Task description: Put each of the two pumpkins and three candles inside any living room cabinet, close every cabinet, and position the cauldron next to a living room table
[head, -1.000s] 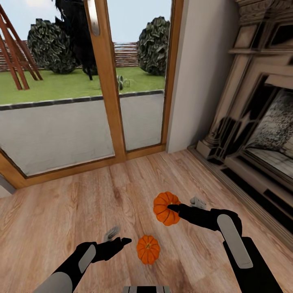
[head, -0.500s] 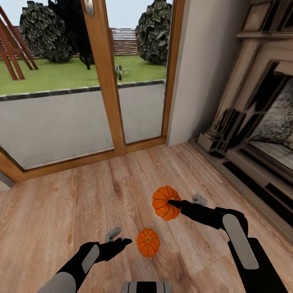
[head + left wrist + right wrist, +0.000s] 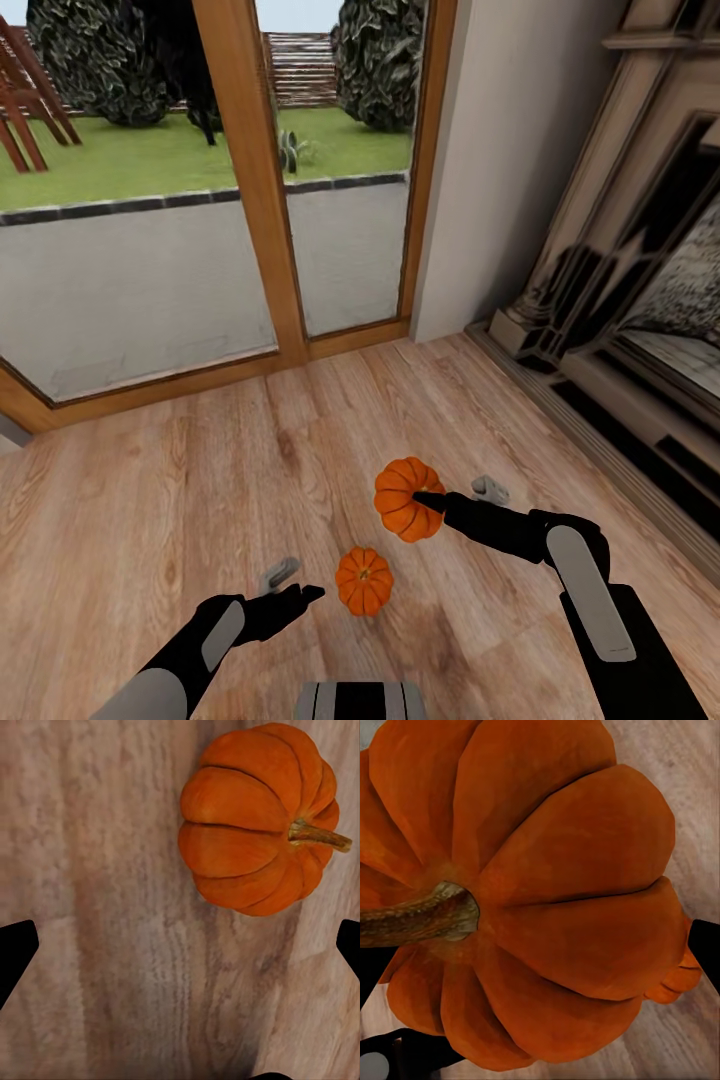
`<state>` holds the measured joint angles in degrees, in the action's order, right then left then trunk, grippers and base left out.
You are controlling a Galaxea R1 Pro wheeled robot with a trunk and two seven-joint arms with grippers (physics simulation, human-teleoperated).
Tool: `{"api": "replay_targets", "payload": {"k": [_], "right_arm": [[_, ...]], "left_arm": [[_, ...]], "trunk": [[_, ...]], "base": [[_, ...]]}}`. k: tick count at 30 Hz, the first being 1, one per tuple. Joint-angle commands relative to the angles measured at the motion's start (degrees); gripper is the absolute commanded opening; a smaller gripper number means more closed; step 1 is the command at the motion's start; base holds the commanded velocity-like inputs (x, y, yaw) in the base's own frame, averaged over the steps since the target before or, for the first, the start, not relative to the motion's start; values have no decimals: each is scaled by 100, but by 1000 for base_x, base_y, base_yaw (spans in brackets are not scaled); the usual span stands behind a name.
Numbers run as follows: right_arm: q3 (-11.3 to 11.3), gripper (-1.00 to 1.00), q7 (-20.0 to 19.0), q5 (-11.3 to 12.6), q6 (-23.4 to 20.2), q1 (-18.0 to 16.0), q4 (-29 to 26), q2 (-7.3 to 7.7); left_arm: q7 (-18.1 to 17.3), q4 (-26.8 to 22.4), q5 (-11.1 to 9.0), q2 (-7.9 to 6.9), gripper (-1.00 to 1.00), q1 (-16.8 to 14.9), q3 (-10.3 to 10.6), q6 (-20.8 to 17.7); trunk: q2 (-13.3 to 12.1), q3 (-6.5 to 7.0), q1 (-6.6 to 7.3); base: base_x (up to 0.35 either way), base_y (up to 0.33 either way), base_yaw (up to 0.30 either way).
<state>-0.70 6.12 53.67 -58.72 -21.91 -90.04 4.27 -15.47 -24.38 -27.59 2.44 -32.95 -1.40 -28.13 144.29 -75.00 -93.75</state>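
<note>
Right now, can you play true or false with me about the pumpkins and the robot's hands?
1. The right gripper is holding a pumpkin. True.
2. The other pumpkin sits on a table. False: it lies on the wooden floor.
3. The left gripper is clamped on that floor pumpkin. False: it is open, beside the pumpkin, not touching it.
4. A glass door looks out on grass. True.
5. A fireplace stands on the right. True.
</note>
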Motion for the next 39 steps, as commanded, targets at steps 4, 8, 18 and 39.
{"api": "replay_targets", "payload": {"k": [4, 8, 18, 39], "right_arm": [[-3, -100, 64, 78, -6, -2, -5, 4], [-2, -100, 64, 74, -5, -5, -5, 4], [29, -100, 64, 88, -7, -4, -5, 4], [35, -100, 59, 100, -7, -5, -5, 4]], "left_arm": [[-53, -10, -27, -1, 100, -1, -6, -50], [-78, -13, -34, -26, 100, -1, -15, -50], [-103, -14, -28, -25, 100, -1, 35, -49], [-97, -14, -25, -25, 100, -1, 35, -34]], "trunk": [[2, -4, 1], [2, -4, 1], [2, -4, 1], [2, -4, 1]], "base": [[0, 0, 0], [0, 0, 0], [0, -60, 0], [88, -53, 0]]}}
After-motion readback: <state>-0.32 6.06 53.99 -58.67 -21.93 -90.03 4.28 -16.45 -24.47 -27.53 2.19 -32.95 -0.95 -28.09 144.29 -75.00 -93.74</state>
